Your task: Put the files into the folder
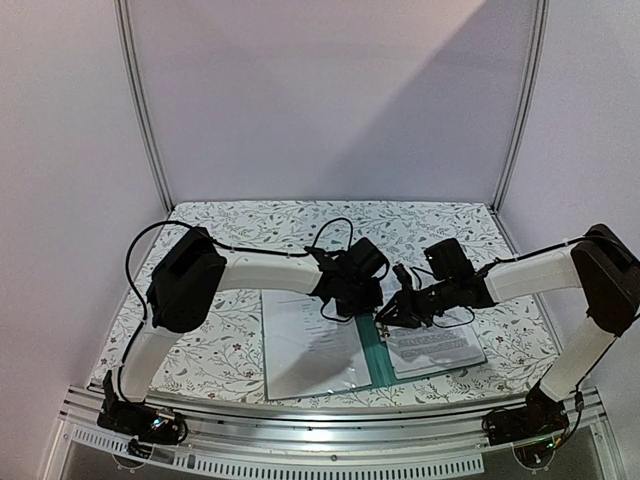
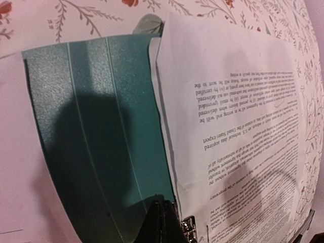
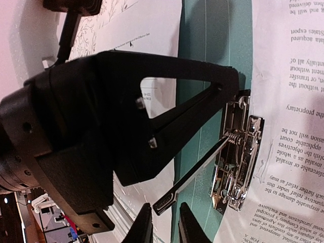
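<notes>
Starting at the left: a pale lilac wall panel (image 1: pixel 60 150) and a slim metal corner post (image 1: pixel 145 110) box the workspace in. Below them is the table (image 1: pixel 230 225), covered in a white cloth printed with small leaves and flowers.

The white left arm (image 1: pixel 265 272) stretches in towards the middle. Its black two-finger tool (image 2: pixel 163 215) is clenched with nothing between the fingers, its tip down by the top of the clip.

The flat teal-green document folder (image 1: pixel 378 350) lies open at the table's near centre. White printed paper sheets, the files (image 1: pixel 435 345), lie on both sides of its spine, and the right one overlaps the teal edge.

On the spine's right edge sits the silver metal clip (image 3: pixel 238 162), its thin black-tipped lever (image 3: pixel 197 172) raised.

The right tool (image 3: pixel 166 215) has its fingers slightly apart around the lever's tip. Whether it is pinching the tip, I cannot tell.

Further right, the right arm (image 1: pixel 530 275) bends back to its base, with a second metal post (image 1: pixel 520 110) behind it.
</notes>
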Available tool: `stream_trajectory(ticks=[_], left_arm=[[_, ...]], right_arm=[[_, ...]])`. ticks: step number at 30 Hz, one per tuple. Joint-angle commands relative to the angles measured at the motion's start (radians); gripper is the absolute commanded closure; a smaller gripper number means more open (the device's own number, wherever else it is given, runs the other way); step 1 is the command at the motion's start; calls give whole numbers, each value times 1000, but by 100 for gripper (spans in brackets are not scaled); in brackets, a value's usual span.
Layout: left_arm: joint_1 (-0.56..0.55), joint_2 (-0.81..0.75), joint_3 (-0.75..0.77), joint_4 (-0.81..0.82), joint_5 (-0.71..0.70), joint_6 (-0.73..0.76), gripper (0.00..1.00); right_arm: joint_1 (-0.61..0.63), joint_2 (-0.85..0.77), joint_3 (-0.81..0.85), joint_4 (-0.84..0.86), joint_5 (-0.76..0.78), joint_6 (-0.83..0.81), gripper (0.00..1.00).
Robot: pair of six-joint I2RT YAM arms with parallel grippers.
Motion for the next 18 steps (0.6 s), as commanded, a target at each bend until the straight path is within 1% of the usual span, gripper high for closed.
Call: stream_trajectory(ticks=[1, 11, 18], left_arm=[[-4, -8, -33, -64, -12, 8, 100], [-2, -6, -36, -61, 0, 7, 100], [0, -6, -41, -60, 0, 6, 100]], right_arm=[[9, 17, -18, 13, -14, 4, 83], [9, 29, -26, 18, -19, 7, 87], [10, 36, -34, 14, -19, 14, 93]])
